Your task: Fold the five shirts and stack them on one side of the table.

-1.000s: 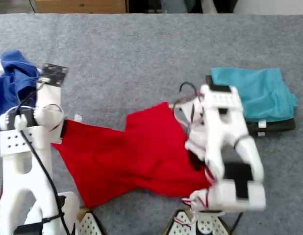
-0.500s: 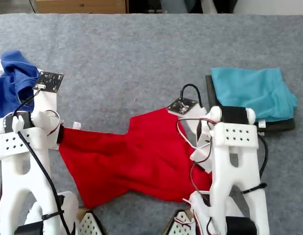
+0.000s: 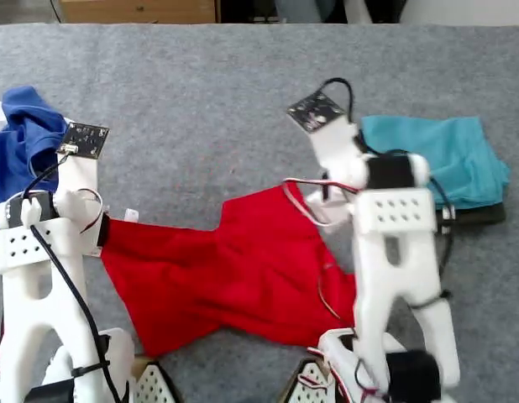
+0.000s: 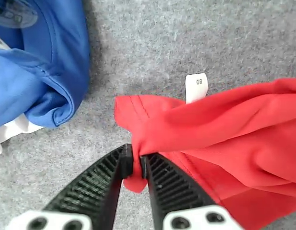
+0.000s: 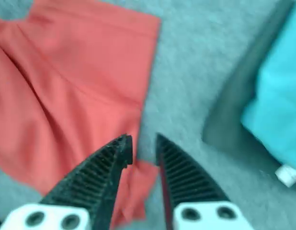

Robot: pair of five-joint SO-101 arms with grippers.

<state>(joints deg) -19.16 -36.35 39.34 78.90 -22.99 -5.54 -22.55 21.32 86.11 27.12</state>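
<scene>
A red shirt (image 3: pixel 234 269) lies spread and rumpled across the middle of the grey table. My left gripper (image 4: pixel 136 165) is shut on a fold at its edge, beside a white tag (image 4: pixel 196 86); in the high view the left gripper (image 3: pixel 104 228) is at the shirt's left end. My right gripper (image 5: pixel 144 143) hangs above the red shirt's (image 5: pixel 76 81) other edge, its fingers a little apart with nothing between them. The right arm (image 3: pixel 385 210) stands raised over that end of the shirt.
A folded teal shirt (image 3: pixel 436 159) rests on a folded black shirt (image 3: pixel 474 214) at the right. A crumpled blue shirt (image 3: pixel 20 143) with a white garment (image 4: pixel 14 132) under it lies at the far left. Bare grey table (image 3: pixel 201 84) stretches behind.
The right arm has lifted off the red shirt and swung up and away from the front edge, its wrist now farther back. The left arm kept its hold and barely moved.
</scene>
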